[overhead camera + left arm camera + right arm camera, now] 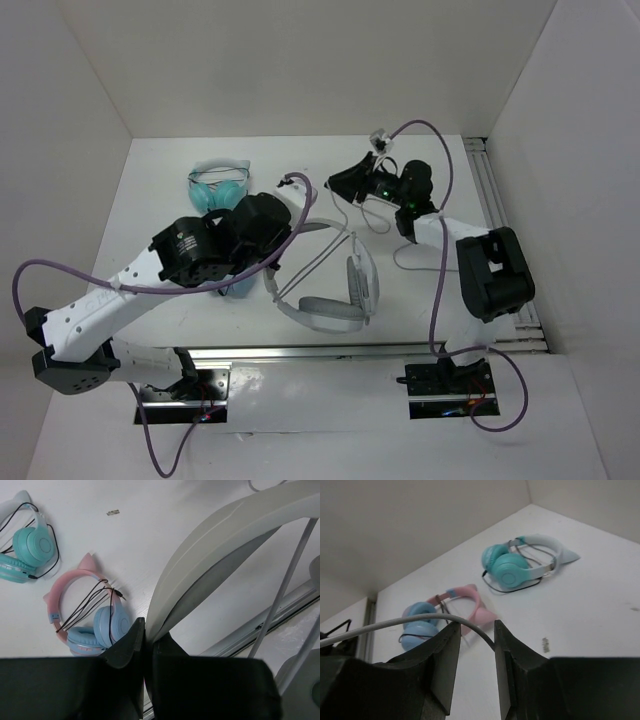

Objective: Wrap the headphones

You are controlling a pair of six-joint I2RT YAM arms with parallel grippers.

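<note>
The light grey-white headphones sit in the middle of the table, ear cups toward the front. My left gripper is shut on their wide headband and holds it up off the table; in the left wrist view the gripper pinches the band's edge. The thin grey cable runs from the headphones to my right gripper. In the right wrist view the cable lies across the gap of the right gripper, whose jaws stand apart around it.
A teal pair with a white band lies at the back left. A pink-banded pair with blue cups lies under my left arm. Metal rails run along the front edge and right edge. White walls enclose the table.
</note>
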